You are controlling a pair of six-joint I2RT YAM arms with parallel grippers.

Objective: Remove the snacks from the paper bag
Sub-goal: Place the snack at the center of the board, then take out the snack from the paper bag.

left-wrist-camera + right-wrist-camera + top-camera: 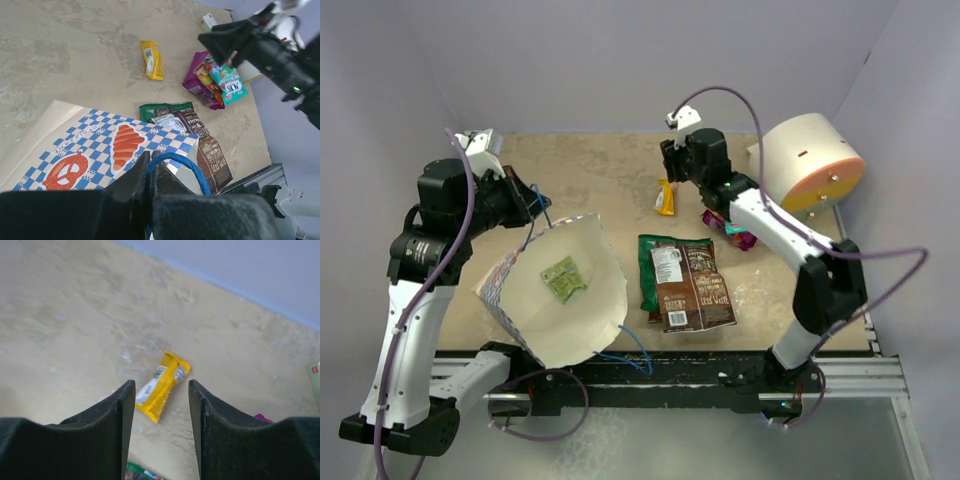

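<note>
Pinched between the pressed-together fingers of the left pincer: the thin blue string handle of the paper bag, tilted at lower left of the overhead view with its mouth open toward the camera. Spread apart, with nothing between the fingers: the right pincer, hanging directly over a yellow bar on the desk, at upper centre overhead.

Already out on the desk, by the look of it: that bar, the big green-and-brown chip bag at centre, and a heap of teal and purple candy packets up and to the right of it. Left inside, against the cream wall of the bag: at least one small green packet. Judged well along but not finished; impossible to tell whether more hides deeper in.

Readable on the checkered outside, in the left wrist view: a cursive word, seemingly "croissant", beside a pretzel drawing and a croissant drawing. Print on the chip bag and candy packets too small to make out with confidence.
</note>
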